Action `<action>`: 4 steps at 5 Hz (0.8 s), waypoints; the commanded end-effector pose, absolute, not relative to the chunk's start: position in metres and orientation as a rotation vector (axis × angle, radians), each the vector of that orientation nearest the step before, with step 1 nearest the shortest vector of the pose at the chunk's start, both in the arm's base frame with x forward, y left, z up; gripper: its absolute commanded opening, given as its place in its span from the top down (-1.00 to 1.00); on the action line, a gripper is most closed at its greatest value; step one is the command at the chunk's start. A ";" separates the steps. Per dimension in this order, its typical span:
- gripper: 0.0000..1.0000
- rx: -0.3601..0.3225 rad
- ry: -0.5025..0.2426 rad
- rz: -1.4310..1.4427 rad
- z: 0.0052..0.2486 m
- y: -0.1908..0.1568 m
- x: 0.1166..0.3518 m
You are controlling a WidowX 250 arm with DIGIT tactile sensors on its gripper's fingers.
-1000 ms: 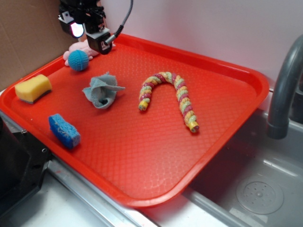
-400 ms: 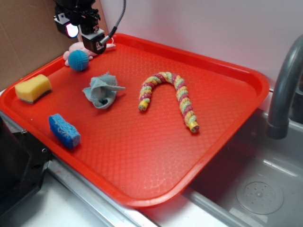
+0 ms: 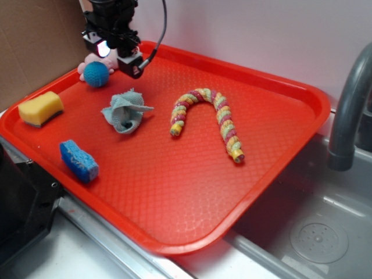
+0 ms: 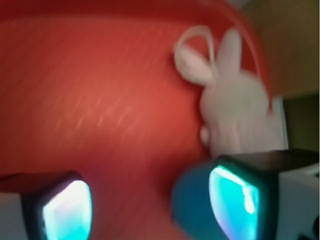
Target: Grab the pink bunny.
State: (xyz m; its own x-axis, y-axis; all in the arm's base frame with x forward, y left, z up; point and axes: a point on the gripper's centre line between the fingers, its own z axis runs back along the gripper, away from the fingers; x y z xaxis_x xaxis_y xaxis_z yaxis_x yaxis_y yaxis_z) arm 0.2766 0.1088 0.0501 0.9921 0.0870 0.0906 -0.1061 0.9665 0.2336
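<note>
The pink bunny [image 3: 93, 67], a pale pink plush with a round blue crocheted ball, lies at the far left corner of the red tray [image 3: 302, 93]. My gripper [image 3: 110, 51] hangs just above and to the right of it. In the wrist view the bunny [image 4: 235, 115] lies ahead and to the right, ears pointing away. Its blue ball [image 4: 190, 200] is partly hidden behind the right fingertip [image 4: 237, 200]. My gripper [image 4: 150, 205] is open and empty over bare tray [image 4: 90, 90]. This view is blurred.
A grey-blue rag [image 3: 125, 111] lies just in front of the gripper. A pink-yellow striped rope toy [image 3: 206, 119] is mid-tray. A yellow sponge [image 3: 40, 108] and a blue sponge [image 3: 78, 161] are at the left. Cardboard [image 3: 35, 40] stands behind; a sink faucet [image 3: 349, 110] is at the right.
The gripper first shifted left towards the tray corner, then moved back to the right and slightly lower. The bunny and the other things have not moved.
</note>
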 end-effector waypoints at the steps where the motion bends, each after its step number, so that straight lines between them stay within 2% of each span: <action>1: -1.00 0.247 -0.221 0.323 0.076 0.138 0.289; 2: -1.00 0.245 -0.266 0.456 0.086 0.152 0.271; 3: -1.00 0.257 -0.266 0.456 0.076 0.170 0.262; 4: -1.00 0.258 -0.253 0.428 0.069 0.171 0.269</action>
State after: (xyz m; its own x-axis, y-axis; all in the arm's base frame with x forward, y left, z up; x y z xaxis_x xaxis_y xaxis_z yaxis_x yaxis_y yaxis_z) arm 0.2581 0.1650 0.0507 0.8891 0.3917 0.2368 -0.4379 0.8784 0.1914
